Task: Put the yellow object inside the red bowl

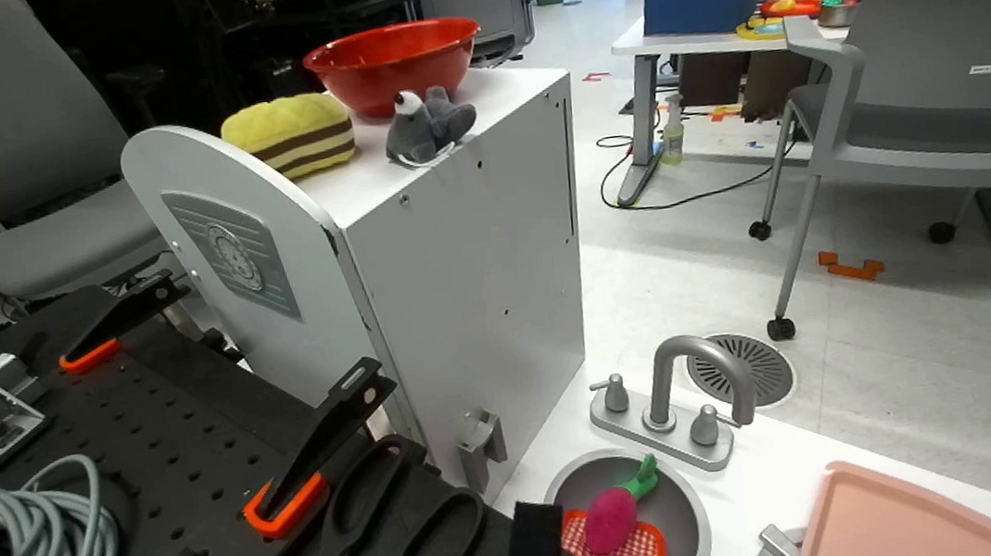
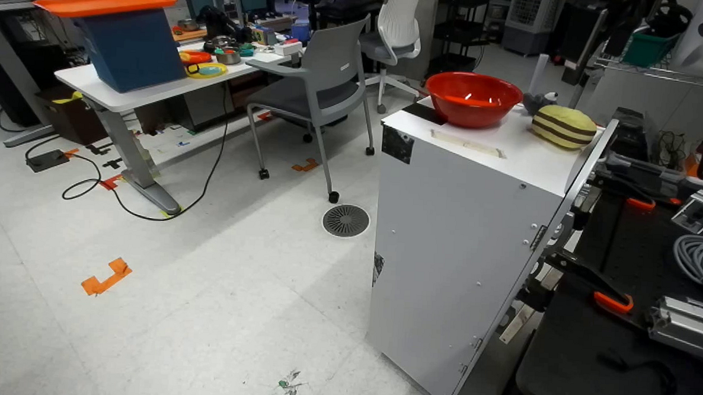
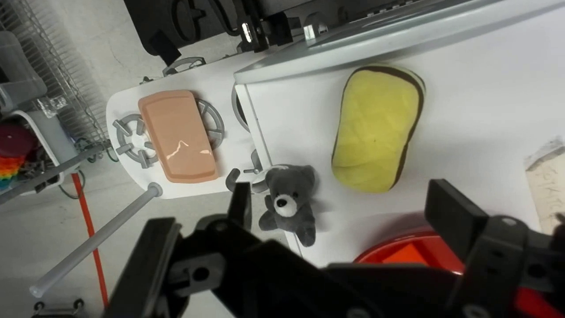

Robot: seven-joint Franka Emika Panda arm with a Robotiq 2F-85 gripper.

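Note:
The yellow object (image 1: 292, 133) is an oblong plush with brown stripes on its side. It lies on the white cabinet top, also in an exterior view (image 2: 564, 126) and the wrist view (image 3: 377, 130). The red bowl (image 1: 397, 65) stands upright close to it, also in an exterior view (image 2: 473, 101). In the wrist view the bowl (image 3: 397, 245) is partly hidden by my gripper. My gripper (image 3: 342, 194) is wide open and empty, seen from above the cabinet top. The yellow object lies beyond the fingertips, apart from them. The gripper is outside both exterior views.
A grey plush bear (image 3: 289, 203) sits at the cabinet edge near the bowl. A raised rounded panel (image 1: 228, 224) edges the cabinet top (image 2: 525, 149) beside the yellow object. A lower sink with a faucet (image 1: 694, 386) and a salmon-pink tray (image 1: 906, 520) stand beside the cabinet.

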